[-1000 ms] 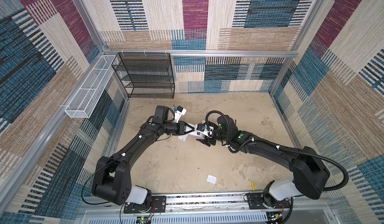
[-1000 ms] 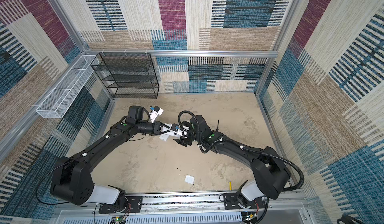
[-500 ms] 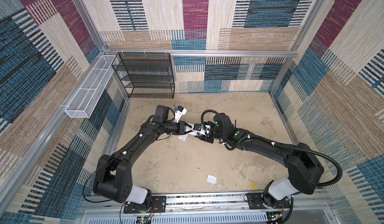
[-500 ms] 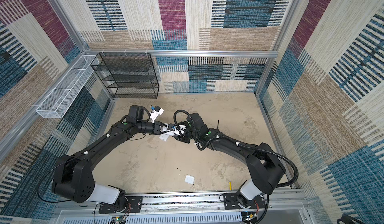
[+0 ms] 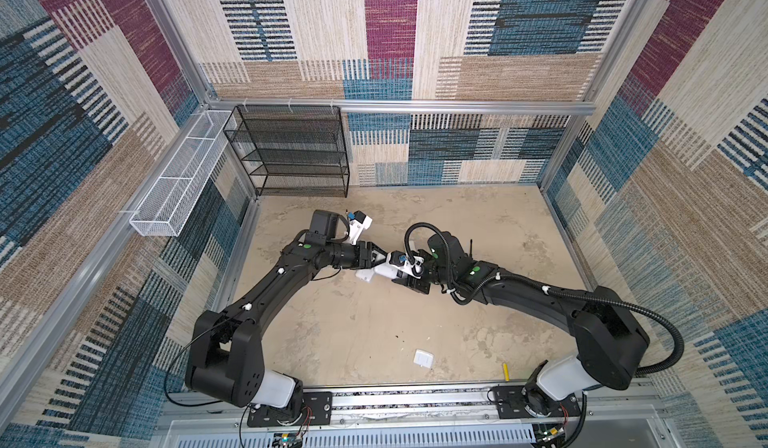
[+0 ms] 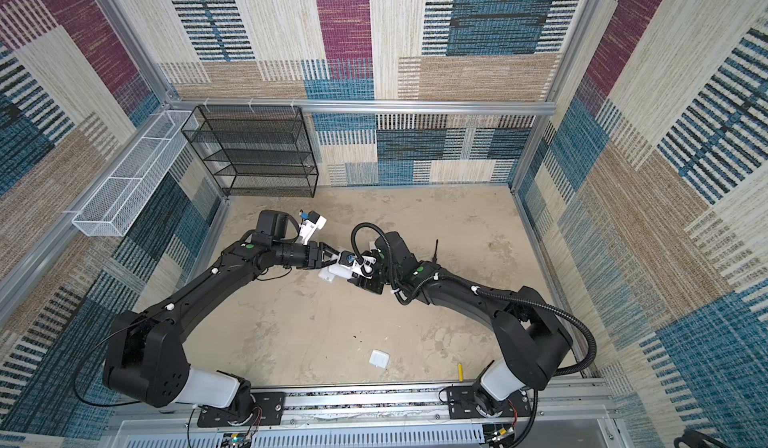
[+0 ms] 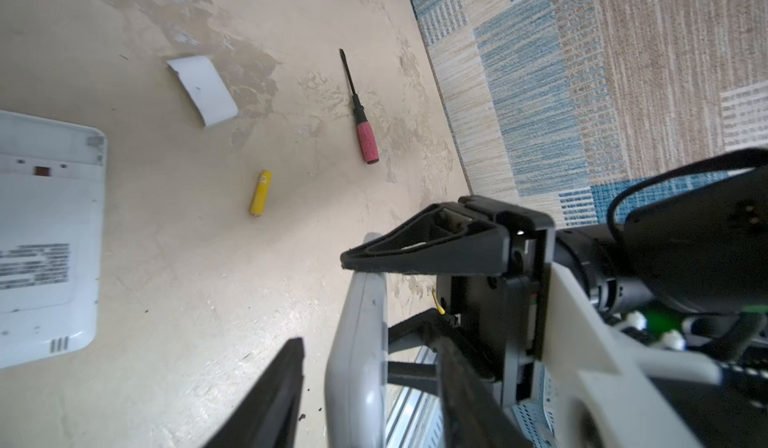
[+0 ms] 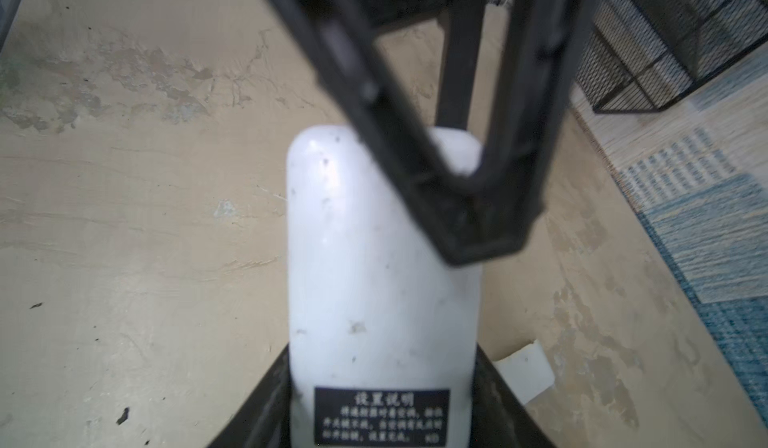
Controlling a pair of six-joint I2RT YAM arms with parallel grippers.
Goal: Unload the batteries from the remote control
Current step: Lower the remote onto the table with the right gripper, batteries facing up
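Right arm (image 5: pixel 519 296) stays near the left; right pincer (image 8: pixel 382 354) clamps the remote (image 8: pixel 382 259) by the sides, likely to steady it; left pincer (image 7: pixel 365 342) straddles the far end, jaws apart, gripping nothing; one yellow battery (image 7: pixel 261 193) lies free on the table (image 7: pixel 166 259).

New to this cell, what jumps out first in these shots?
The right claw and left claw meet over the middle of the floor on a white remote: the right grips its labelled end, the left straddles the far end, open. In the left wrist view, a yellow battery, a red-handled screwdriver and a white cover lie loose nearby.
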